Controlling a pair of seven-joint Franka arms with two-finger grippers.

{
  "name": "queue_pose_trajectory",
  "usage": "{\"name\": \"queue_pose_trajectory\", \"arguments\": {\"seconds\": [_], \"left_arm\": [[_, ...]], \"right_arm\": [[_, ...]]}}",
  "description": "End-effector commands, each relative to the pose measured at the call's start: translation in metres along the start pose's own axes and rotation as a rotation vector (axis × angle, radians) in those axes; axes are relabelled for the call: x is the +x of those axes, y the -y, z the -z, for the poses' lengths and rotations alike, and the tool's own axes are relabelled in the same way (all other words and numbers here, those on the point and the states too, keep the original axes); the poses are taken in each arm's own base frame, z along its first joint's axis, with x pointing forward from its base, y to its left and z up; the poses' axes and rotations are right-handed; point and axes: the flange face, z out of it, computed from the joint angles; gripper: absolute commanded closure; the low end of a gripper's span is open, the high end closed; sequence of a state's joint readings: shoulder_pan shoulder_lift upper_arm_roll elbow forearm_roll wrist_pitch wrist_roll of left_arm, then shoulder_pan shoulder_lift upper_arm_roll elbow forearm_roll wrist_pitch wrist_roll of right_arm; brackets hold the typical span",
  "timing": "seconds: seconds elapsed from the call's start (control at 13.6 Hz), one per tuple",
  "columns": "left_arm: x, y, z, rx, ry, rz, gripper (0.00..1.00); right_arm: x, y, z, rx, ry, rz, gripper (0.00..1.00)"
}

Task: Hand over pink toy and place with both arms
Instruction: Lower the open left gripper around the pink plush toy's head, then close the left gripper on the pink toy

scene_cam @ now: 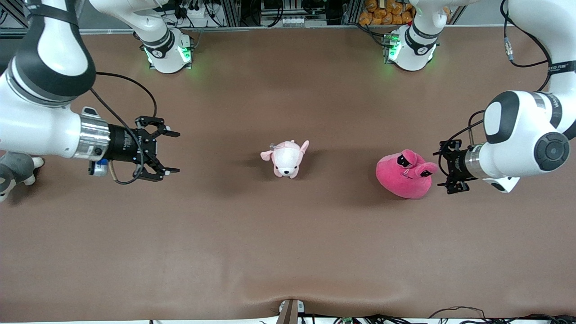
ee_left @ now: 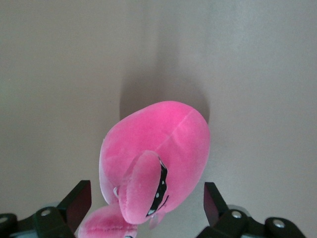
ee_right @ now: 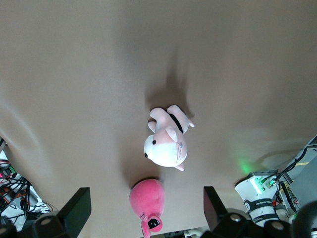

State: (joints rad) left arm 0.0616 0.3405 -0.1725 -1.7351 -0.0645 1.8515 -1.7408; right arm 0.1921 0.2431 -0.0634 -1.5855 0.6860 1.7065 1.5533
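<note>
The pink toy [scene_cam: 405, 176] is soft, matt plush with glossy black eyes. The small pale plush [scene_cam: 286, 158] looks equally fuzzy. The table [scene_cam: 288, 252] wears a matt brown mat, smooth and faintly rippled. Both arms [scene_cam: 40, 85] have glossy white plastic shells, brushed-metal wrists and matt black grippers.

Three plush toys: one pink toy [scene_cam: 405, 175], one pale pink-and-white animal [scene_cam: 286, 158], one grey-and-white animal [scene_cam: 13, 173]; two arms.

Both arms are glossy white with black joint bands and silver wrist collars. Each black end effector, the right end effector [scene_cam: 173, 152] and the left end effector [scene_cam: 443, 171], trails thin black cables. Green lights glow at both bases; the small grey lettering is probably a maker's mark.
</note>
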Motion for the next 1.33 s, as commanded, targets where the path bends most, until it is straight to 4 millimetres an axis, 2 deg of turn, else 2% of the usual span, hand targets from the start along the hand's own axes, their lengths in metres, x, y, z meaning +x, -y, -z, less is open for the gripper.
{"name": "queue_pose_trajectory", "arguments": {"seconds": [0.0,0.29,0.44,0.74,0.96,1.25], "left_arm": [[-0.002,0.003,-0.005,-0.008,0.006,-0.023,0.0],[-0.008,0.006,-0.02,-0.001,0.006,-0.035,0.0],[-0.009,0.006,-0.022,0.0,0.013,-0.032,0.22],[-0.01,0.004,-0.019,-0.006,0.045,-0.02,0.76],[-0.011,0.004,-0.016,-0.01,0.047,-0.02,1.0],[-0.008,0.001,-0.008,-0.022,0.076,-0.005,1.0]], "right_arm": [[0.003,-0.01,0.003,-0.003,0.006,0.01,0.0],[0.004,-0.01,0.0,-0.008,0.006,0.012,0.0],[0.006,-0.011,0.0,-0.01,0.006,0.009,0.0],[0.008,-0.011,-0.002,-0.014,-0.002,0.008,0.0],[0.008,-0.011,-0.002,-0.014,-0.01,0.009,0.0],[0.008,-0.011,-0.002,-0.014,-0.011,0.011,0.0]]}}
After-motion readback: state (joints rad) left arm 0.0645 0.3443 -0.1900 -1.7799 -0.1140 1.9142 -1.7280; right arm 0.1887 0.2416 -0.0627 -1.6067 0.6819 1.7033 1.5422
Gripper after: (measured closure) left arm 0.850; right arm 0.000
